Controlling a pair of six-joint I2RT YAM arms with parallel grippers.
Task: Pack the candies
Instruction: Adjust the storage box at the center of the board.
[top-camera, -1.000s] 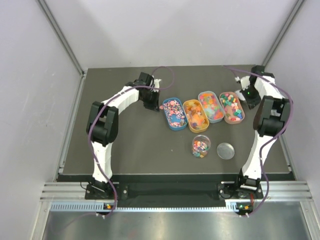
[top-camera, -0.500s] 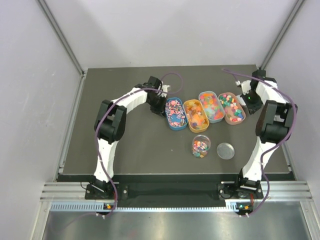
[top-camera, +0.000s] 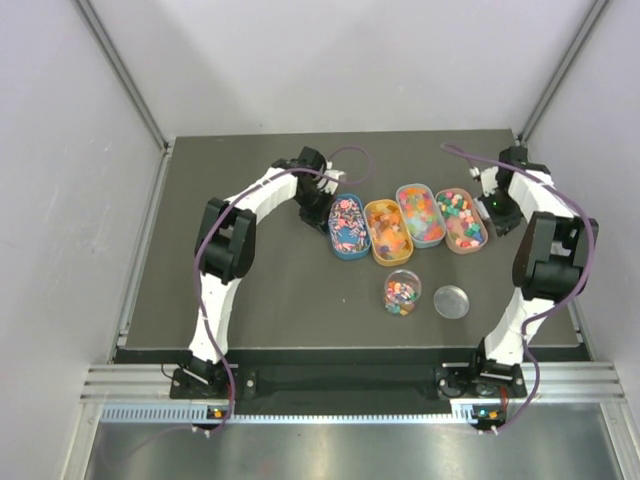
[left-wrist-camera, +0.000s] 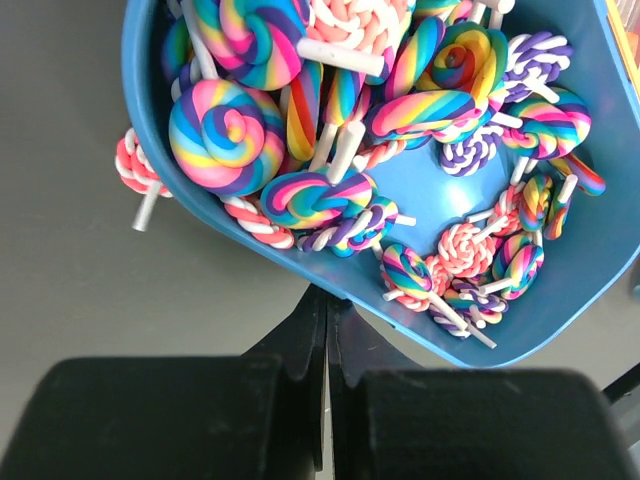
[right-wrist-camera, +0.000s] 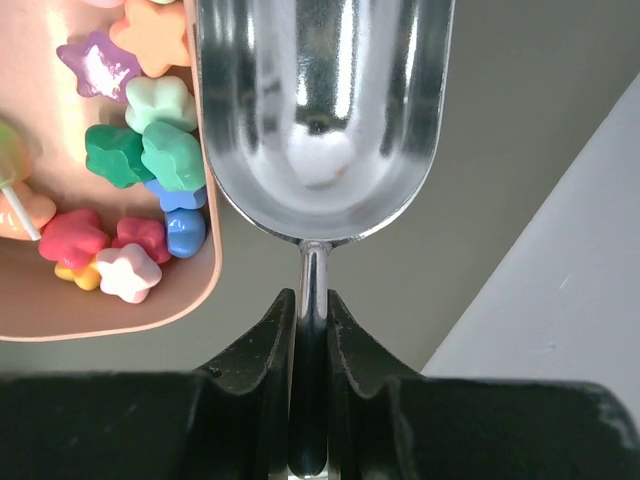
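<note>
The candies lie in four oval trays in a row: blue (top-camera: 348, 228), orange (top-camera: 388, 232), grey (top-camera: 421, 214) and pink (top-camera: 462, 218). My left gripper (top-camera: 321, 207) is shut and empty, its tips (left-wrist-camera: 327, 300) right at the rim of the blue tray (left-wrist-camera: 560, 300), which holds swirl lollipops (left-wrist-camera: 215, 135). One lollipop (left-wrist-camera: 133, 165) lies outside that rim. My right gripper (top-camera: 494, 206) is shut on the handle of the silver scoop (right-wrist-camera: 320, 100), gripping it at the tips (right-wrist-camera: 312, 300). The scoop bowl is empty, beside the pink tray (right-wrist-camera: 120, 318) of star candies (right-wrist-camera: 160, 150).
A clear round jar (top-camera: 402, 292) with some candies in it stands in front of the trays, its lid (top-camera: 451, 301) flat on the table to its right. The enclosure's right wall (right-wrist-camera: 560, 330) is close behind the scoop.
My left gripper has moved right, up to the blue tray's left rim. My right arm has shifted slightly at the pink tray's right end, still holding the scoop.
</note>
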